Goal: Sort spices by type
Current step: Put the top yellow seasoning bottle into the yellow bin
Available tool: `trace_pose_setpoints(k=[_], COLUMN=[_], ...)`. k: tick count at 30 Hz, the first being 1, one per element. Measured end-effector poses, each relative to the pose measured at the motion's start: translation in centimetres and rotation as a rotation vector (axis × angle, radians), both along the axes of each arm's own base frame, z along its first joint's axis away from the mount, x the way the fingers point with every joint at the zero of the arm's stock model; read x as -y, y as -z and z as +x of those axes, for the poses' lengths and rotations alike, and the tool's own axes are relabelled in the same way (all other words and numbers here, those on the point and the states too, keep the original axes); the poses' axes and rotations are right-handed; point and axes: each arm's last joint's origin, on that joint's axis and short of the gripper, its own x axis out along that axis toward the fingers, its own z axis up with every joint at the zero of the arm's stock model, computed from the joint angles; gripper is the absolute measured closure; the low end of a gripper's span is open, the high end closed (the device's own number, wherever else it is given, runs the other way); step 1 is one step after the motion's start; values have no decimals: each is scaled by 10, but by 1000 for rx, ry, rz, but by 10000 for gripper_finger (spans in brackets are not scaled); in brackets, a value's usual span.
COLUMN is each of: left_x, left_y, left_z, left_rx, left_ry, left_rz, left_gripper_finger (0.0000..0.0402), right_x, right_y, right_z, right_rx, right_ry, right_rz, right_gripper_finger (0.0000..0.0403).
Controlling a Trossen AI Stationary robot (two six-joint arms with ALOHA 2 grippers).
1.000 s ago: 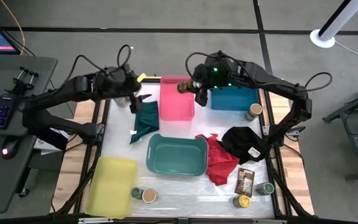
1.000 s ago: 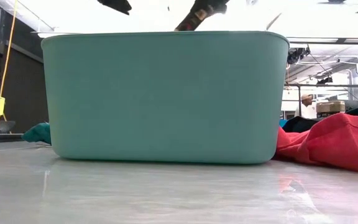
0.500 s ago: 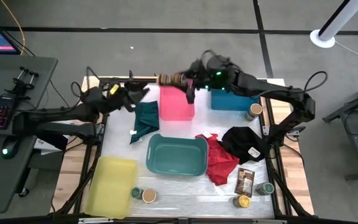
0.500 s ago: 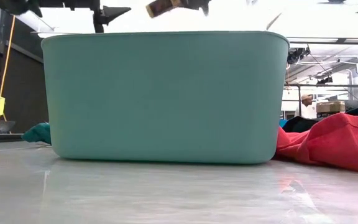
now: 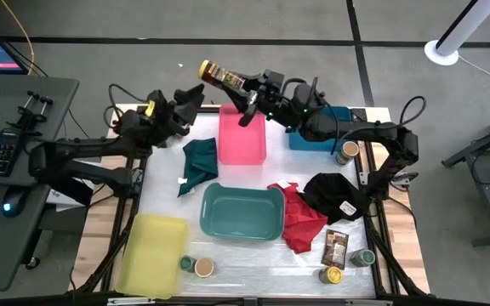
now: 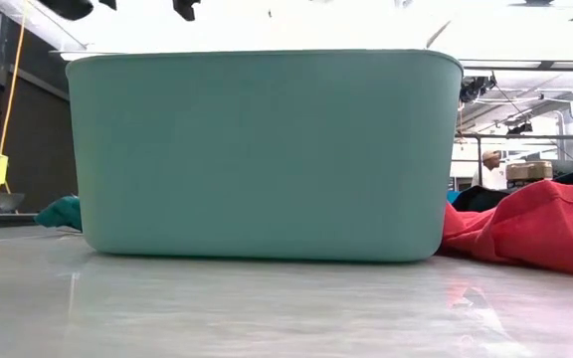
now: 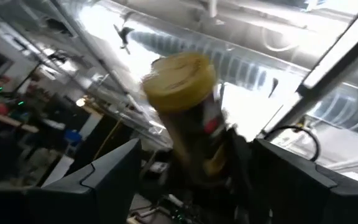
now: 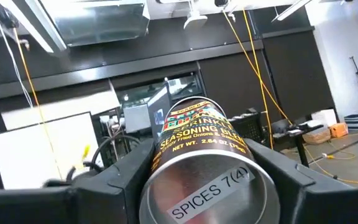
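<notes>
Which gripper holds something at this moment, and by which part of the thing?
The right gripper holds a yellow-lidded spice jar near its base, lid pointing at the left gripper, which is open and holds nothing.

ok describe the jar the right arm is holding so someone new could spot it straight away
Start at the pink bin at the table's far edge. Just above its far left corner, the right gripper holds a spice jar in the air, lying sideways with its yellow lid towards the left gripper. All other jars stand on the table.
</notes>
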Motion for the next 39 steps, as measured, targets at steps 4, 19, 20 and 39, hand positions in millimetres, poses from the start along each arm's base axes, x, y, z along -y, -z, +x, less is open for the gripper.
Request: trace_pose_setpoints(k=[4,19,20,39], left_x=[-2,-11,-11,-18], left_y=[-12,-29,-32,-35], left_z=[12,29,28,26], left_rx=[4,43,55,53], left_ry=[25,70,72,60], left_rz=[47,76,83,80], left_gripper_finger=[112,112,112,212], right_x=[0,-22,-22,-20], right_y=[0,0,1,0], right_z=[0,5,5,4], right_rx=[16,0,-7,15], right_ry=[-9,-114,-122,-111], right_rz=[15,-12,-9,3], right_gripper_finger=[195,195,195,120])
